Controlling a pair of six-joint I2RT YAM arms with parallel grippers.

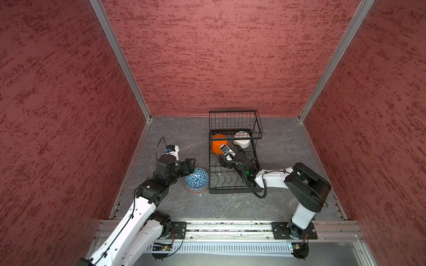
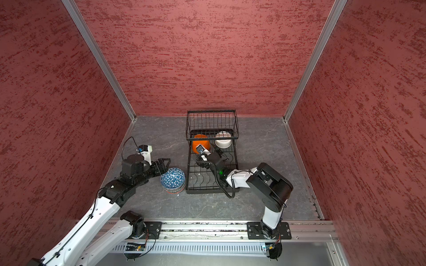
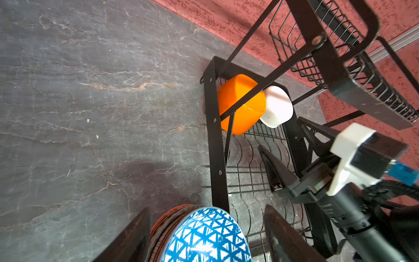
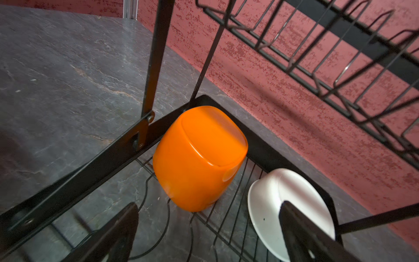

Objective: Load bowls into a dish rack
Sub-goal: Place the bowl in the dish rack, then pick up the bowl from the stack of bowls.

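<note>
Bowls (image 1: 196,183) left to load sit nested right side up in one stack on the grey surface (image 1: 175,207), just beside the dish rack's near-left corner. Several rims show, count unclear. Left gripper (image 1: 191,165) hangs at the stack's top, jaws spread either side of the blue-patterned bowl (image 3: 204,236), nothing clamped; the wrist view shows a gap on at least one side.

Dish rack (image 1: 210,175) next: two bowls are in at the far end of the low tray, under the raised basket (image 1: 232,122). Orange bowl (image 4: 199,158) lies on its side in the far-left corner, base toward the right gripper (image 3: 281,136). White bowl (image 4: 267,204) leans just beside it, contact unclear. That gripper is inside the tray, jaws wide apart, empty, close to both bowls w/ no grip on either.

Step in hand, prob.: pick no. 3, i.e. the blue one. Next move calls for the left jaws to close on its wall only, then lift straight so the bowl beneath doesn't ride along, then tip it on edge into a free slot. Right arm should clear the tray first, else the arms crowd.
</note>
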